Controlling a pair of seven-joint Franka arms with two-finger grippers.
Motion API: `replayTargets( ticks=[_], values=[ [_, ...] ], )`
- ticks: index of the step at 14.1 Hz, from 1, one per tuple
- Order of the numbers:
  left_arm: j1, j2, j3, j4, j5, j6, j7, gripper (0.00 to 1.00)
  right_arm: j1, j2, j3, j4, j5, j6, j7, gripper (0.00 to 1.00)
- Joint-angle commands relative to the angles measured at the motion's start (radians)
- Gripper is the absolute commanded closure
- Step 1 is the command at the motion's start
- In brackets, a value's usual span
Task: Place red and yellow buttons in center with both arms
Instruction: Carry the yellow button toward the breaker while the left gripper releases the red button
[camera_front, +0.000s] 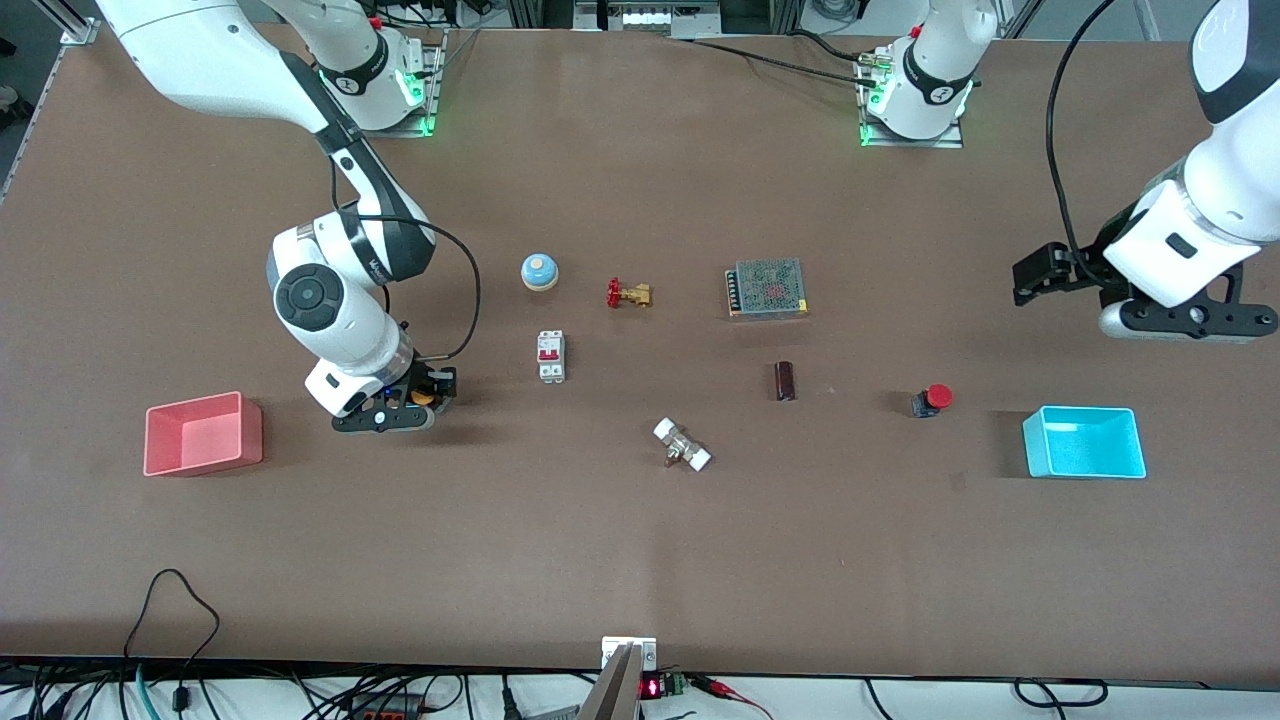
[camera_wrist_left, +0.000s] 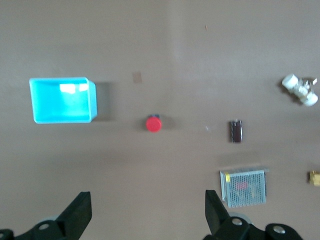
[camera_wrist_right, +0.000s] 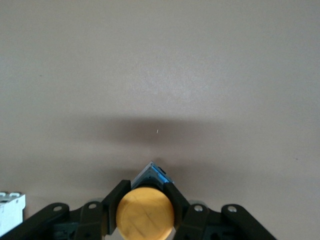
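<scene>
The right gripper (camera_wrist_right: 145, 220) is closed on the yellow button (camera_wrist_right: 145, 214), fingers pinching its round cap from both sides, low over the table between the pink tray (camera_front: 203, 433) and the white breaker (camera_front: 551, 356). The left gripper (camera_wrist_left: 147, 215) hangs up high with its jaws spread wide, over the left arm's end of the table; the red button (camera_front: 932, 400) sits untouched on the tabletop just beside the cyan tray (camera_front: 1083, 442). My worry is the yellow grip: a smooth round cap can squirt out or twist during the carry (especially if it bumps that breaker on the way). The left arm could also knock the red one over by coming down off-center.
</scene>
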Motion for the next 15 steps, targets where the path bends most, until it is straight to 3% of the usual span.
replayTargets(
  ticks=[1, 5, 8, 11, 15],
  values=[
    [0.007, 0.001, 0.0, 0.025, 0.026, 0.006, 0.031, 0.0, 0.009, -0.008, 0.001, -0.063, -0.032, 0.109, 0.045, 0.82],
    [0.017, -0.024, 0.005, 0.008, 0.029, -0.004, 0.102, 0.0, 0.027, -0.007, 0.001, -0.091, -0.034, 0.14, 0.056, 0.82],
    [0.001, -0.174, 0.054, -0.2, 0.014, 0.114, 0.13, 0.0, 0.035, 0.01, 0.001, -0.094, -0.046, 0.147, 0.06, 0.81],
    [-0.052, -0.176, 0.071, -0.182, 0.02, 0.096, 0.119, 0.0, 0.036, 0.021, 0.001, -0.094, -0.051, 0.147, 0.06, 0.77],
    [-0.055, -0.164, 0.066, -0.152, 0.023, 0.032, 0.123, 0.0, 0.038, 0.029, 0.001, -0.089, -0.051, 0.155, 0.06, 0.61]
  ],
)
